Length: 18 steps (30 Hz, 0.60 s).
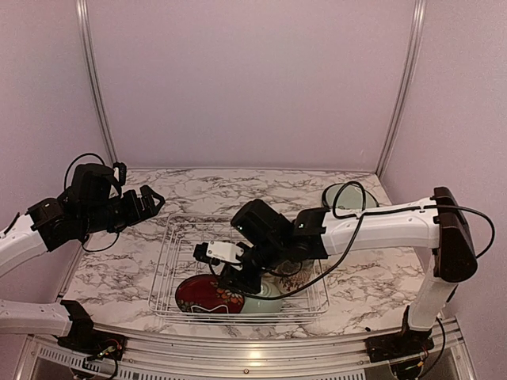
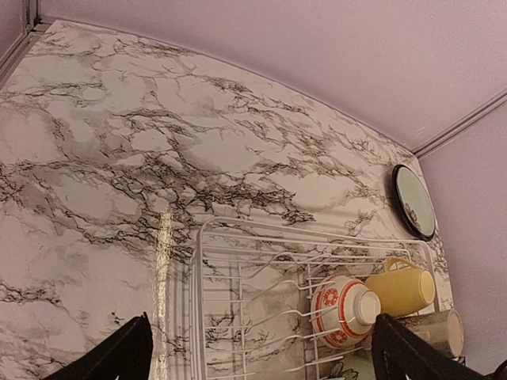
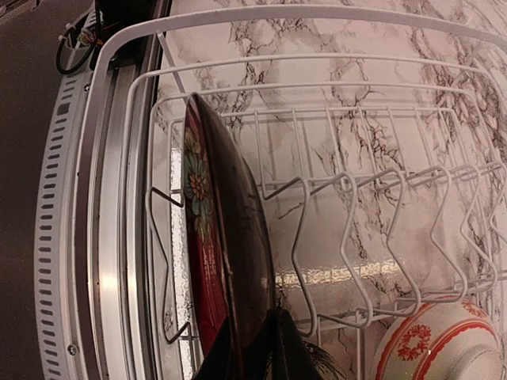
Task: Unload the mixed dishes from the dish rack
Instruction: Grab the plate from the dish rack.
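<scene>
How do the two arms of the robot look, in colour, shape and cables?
Both have white tubular links and black joints. A black cable loops along the right arm; a black cable loop sits near the wrist of the left arm. The left tool and right tool are black.

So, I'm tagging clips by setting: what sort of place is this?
Probably a robot test cell staged as a kitchen counter, not a real kitchen: plain lilac wall panels held by aluminium posts, a marble-patterned tabletop, and a wire dish rack on it.
</scene>
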### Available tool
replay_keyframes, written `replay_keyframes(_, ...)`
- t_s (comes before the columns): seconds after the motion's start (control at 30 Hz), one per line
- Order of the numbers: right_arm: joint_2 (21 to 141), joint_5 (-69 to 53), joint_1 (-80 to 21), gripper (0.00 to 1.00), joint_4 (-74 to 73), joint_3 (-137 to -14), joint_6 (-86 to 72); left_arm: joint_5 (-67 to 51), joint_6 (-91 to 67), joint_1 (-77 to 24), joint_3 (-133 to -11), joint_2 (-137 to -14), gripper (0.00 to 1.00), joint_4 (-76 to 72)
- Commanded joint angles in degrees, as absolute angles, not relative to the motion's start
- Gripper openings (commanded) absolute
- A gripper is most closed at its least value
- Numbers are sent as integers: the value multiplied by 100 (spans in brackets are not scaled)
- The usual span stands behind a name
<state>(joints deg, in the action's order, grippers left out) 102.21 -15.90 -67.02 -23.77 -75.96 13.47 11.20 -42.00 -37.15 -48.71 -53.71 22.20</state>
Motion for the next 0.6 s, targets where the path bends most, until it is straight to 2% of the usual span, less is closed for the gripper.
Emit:
replay_keyframes(0.0, 10063, -1340, -6737, 0, -2433, -7886, 1388, 1192, -4139, -3735, -4992, -5410, 99, 2344)
replay_keyframes(0.4, 9646, 292, -7131, 0, -2229, -7839, 837, 1205, -4140, -3735, -5010, -5439, 99, 2314)
replay_keyframes(0.57, 9338, 505, -7216, 0, -1810, -7628, 787, 1198, -4140, -3735, -5010, -5433, 99, 2326)
